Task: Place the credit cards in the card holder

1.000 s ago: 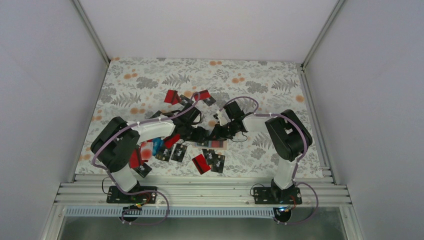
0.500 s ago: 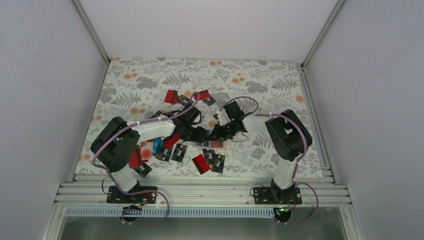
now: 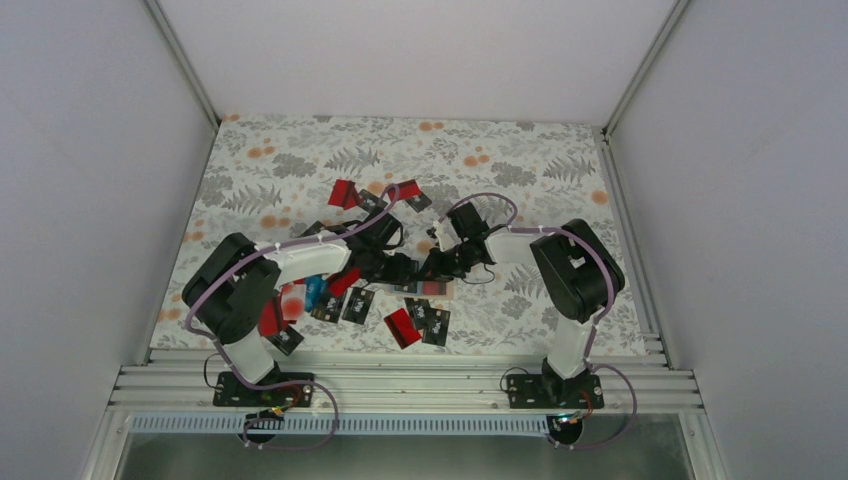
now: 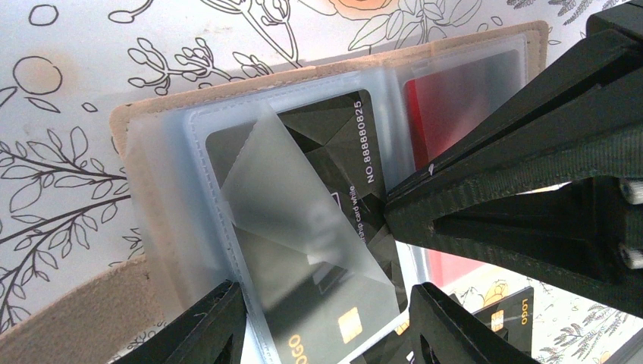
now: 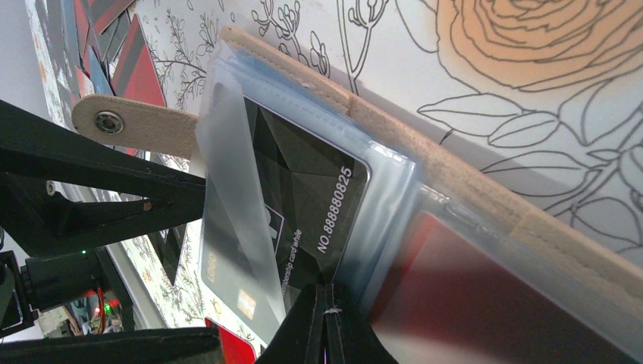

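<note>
While the right pincer [image 5: 324, 309] presses its tips together against the open card holder [image 4: 303, 72], the left pincer [image 4: 324, 299] sits spread astride a black card [image 4: 318, 152].

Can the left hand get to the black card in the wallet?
Probably yes. The left hand is open, its fingers either side of the black card in the card holder. The right hand sits at the card's side, leaving that end free.
</note>
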### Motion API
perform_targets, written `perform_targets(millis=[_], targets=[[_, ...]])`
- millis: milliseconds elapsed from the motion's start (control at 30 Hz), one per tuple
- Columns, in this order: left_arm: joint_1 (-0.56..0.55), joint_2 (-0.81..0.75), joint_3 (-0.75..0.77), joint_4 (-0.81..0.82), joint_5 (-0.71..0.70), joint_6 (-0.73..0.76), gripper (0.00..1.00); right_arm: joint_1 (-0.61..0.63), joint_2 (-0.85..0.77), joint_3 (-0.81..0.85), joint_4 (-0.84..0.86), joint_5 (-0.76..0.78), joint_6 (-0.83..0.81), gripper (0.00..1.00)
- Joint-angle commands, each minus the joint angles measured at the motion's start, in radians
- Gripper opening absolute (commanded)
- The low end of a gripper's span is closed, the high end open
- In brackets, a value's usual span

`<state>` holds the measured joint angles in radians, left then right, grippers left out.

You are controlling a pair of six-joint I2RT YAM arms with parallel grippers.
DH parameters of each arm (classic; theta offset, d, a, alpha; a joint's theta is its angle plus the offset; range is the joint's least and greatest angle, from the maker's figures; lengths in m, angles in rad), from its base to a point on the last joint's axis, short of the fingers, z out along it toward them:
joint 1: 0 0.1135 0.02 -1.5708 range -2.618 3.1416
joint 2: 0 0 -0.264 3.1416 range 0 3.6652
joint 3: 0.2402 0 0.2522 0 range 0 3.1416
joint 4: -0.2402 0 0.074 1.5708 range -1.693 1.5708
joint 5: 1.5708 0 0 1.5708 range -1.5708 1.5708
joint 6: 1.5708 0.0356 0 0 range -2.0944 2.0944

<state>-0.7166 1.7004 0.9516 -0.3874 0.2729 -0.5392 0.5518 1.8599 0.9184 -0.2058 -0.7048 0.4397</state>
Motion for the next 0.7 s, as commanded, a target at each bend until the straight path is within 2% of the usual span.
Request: perform_targets(millis=[0, 667], targets=[[-0.007, 0.026, -0.007, 0.018, 0.024, -0.004, 0.55, 0.017, 0.042, -0.006, -0.010, 0.031, -0.021, 0.04], [-0.018, -0.011, 0.025, 0.018, 0.039, -0.012, 0.55, 0.018, 0.041, -0.004, -0.015, 0.033, -0.021, 0.04]])
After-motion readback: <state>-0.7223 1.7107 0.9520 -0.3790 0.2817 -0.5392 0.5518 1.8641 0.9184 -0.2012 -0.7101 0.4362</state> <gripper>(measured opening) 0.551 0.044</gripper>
